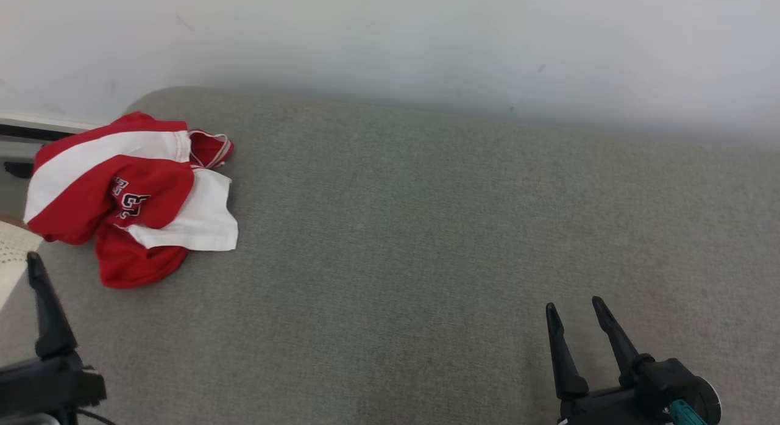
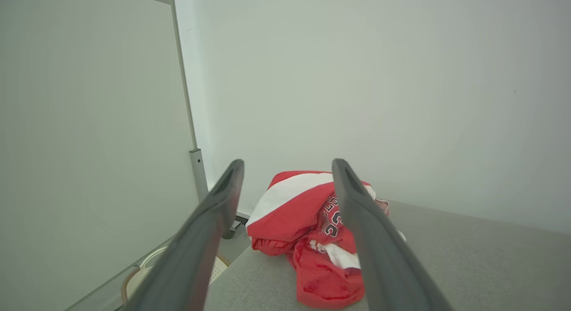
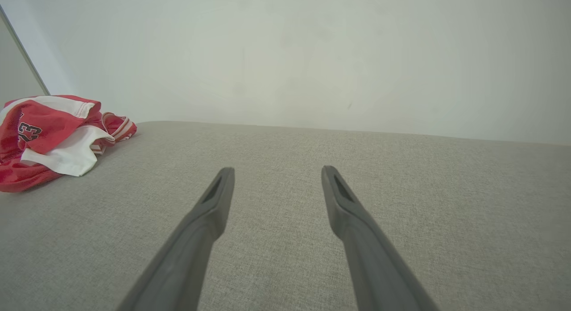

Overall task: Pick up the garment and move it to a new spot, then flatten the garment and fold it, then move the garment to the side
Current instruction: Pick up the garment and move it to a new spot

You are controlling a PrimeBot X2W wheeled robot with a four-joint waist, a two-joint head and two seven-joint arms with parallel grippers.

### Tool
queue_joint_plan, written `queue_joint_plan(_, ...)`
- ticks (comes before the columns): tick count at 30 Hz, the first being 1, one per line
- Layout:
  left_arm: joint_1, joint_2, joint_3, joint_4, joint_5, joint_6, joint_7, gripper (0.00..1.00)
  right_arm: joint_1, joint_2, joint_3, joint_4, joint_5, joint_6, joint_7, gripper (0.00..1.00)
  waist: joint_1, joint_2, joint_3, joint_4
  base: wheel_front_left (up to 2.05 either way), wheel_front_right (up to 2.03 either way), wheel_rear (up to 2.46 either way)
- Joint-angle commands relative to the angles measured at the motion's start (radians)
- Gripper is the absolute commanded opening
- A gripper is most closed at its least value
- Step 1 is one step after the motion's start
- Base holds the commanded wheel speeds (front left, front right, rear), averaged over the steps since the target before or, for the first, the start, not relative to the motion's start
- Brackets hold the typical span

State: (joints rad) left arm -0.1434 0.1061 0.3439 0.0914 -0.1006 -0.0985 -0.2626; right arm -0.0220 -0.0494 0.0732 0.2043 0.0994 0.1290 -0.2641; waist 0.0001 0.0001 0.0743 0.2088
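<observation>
Head view: red-and-white garment (image 1: 128, 199) bunched in a heap at the far left corner of the grey cloth-covered table (image 1: 426, 242), close to the left edge. Dark numerals on a red fold, white panel draped toward the near right. Too crumpled for any clear long axis. Not held or touched by either gripper.

Right gripper (image 1: 574, 304) low at the near right, spread apart with nothing between, bare cloth underneath, well apart from the heap. From the right wrist view, heap off at the far left.

Left gripper (image 2: 287, 166) likewise spread wide and empty, pointed almost straight at the heap in the left wrist view. Red fabric framed between and behind the two fingers, ahead of the tips and slightly right, near but with a gap.

Judged from this: pick-up not yet begun. Left arm clearly the nearer, and a short reach forward and down onto the top folds probably enough. Open middle of the table, off to the right, as the likely new spot. Risk: pinching a single loose layer and dragging the rest.
</observation>
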Motion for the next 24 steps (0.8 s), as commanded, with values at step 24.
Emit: queue_joint_plan(24,-0.437,0.269,0.027,0.436,-0.033,-0.03,-0.003,1.0,-0.156,-0.002,-0.011,-0.041,0.029,0.003,-0.001,1.0,-0.0001,-0.0001,0.262,-0.224,0.0,0.0,0.0)
